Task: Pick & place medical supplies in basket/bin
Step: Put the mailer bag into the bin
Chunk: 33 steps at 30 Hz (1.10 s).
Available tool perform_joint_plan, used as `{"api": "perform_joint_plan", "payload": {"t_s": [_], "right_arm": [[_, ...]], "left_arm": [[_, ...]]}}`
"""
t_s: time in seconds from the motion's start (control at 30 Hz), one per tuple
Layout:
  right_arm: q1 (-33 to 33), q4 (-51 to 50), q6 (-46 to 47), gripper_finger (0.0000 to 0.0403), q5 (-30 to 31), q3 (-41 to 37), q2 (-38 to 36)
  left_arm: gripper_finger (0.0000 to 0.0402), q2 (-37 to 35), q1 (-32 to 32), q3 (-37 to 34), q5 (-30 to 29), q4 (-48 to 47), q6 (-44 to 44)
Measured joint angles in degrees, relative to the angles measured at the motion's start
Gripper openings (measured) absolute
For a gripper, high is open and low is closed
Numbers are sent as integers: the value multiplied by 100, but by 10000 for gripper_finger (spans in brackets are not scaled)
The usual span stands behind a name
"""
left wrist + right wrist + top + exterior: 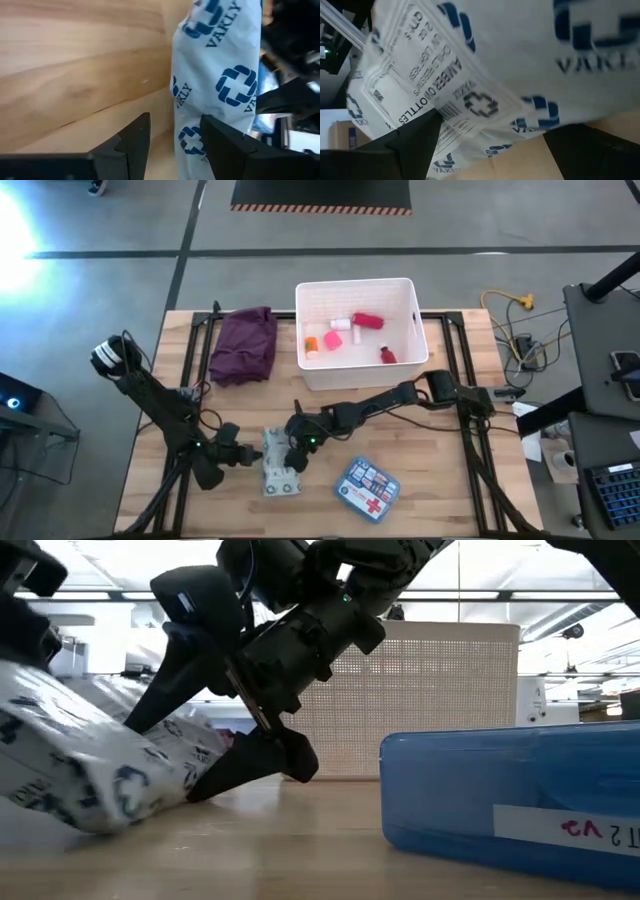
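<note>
right pincer [293, 456] stands wide, fingers straddling the patterned packet [277, 464] near the near edge of the bench [440, 490], not yet closed on it; left pincer [243, 453] is closed on the packet's other side; step in hand, by judgement: grasping the packet; next move calls for closing, lifting, and carrying it to the white bin [357, 333] at the far edge; packet print reads "vakly" and "amber ... bottles"; blue first-aid box [367, 488] lies near the near right; its label in the low view is not legible.

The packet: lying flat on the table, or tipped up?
Tipped up. In the low view the packet slants, one end on the table, the other raised beside the right gripper.
</note>
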Motion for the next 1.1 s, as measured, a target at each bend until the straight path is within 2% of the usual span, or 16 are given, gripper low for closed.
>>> {"api": "perform_joint_plan", "payload": {"t_s": [0.27,0.53,0.67,0.9,1.0,1.1], "right_arm": [[-53,46,-115,324,44,-2,-3],[-76,26,-146,324,39,-4,-3],[-80,7,-139,324,18,-4,-3],[-89,9,-142,324,17,-9,-14],[-96,23,-156,324,2,-16,-56],[-95,36,-212,324,17,-28,-141]], "left_arm": [[169,-90,28,23,-1092,195,71],[225,-17,29,16,-1046,612,1030],[244,-23,16,26,-1025,630,1119],[249,-19,22,-1,-969,830,1392],[249,-17,22,-1,-622,848,1482],[249,51,66,0,-530,824,1474]]}}
